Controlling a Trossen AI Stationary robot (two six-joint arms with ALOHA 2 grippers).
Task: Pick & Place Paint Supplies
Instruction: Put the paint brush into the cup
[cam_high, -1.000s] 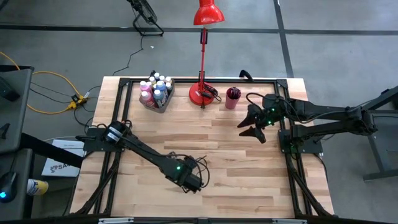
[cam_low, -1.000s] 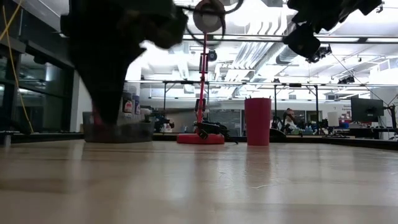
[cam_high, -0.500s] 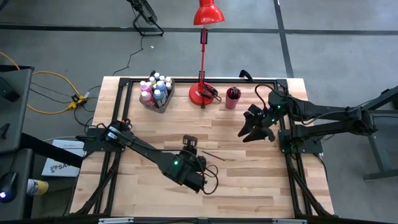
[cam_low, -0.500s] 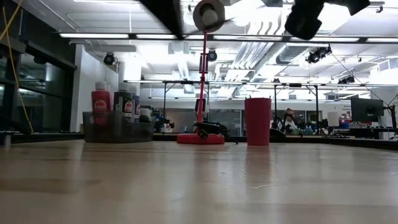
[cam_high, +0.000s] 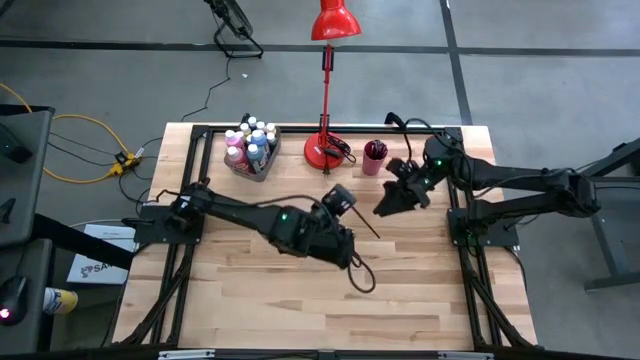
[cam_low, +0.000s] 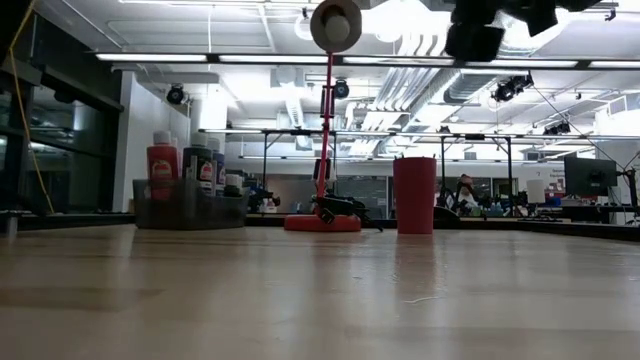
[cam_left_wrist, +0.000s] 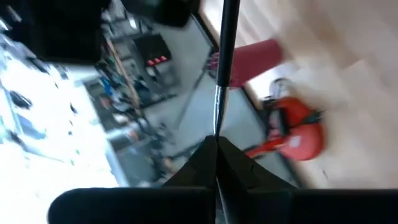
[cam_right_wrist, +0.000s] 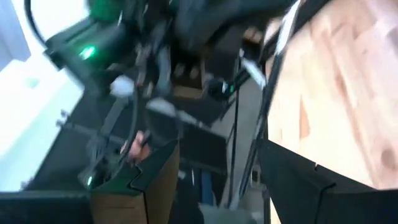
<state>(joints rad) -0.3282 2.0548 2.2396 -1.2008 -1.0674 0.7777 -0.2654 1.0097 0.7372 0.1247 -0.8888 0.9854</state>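
We are seeing the left gripper (cam_high: 345, 207) clenching a thin paintbrush (cam_left_wrist: 225, 43) over mid-table, angling toward the dark red cup (cam_high: 373, 157). The right gripper (cam_high: 392, 200) is hanging nearby, fingers spread and empty. Bottles (cam_high: 249, 143) are sitting in the bin (cam_high: 262, 164); this brush looks like what's left.

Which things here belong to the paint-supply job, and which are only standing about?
Job: paintbrush clamped in the left gripper; paint bottles in the grey bin; right gripper, open, near the red cup.
Standing about: red lamp.
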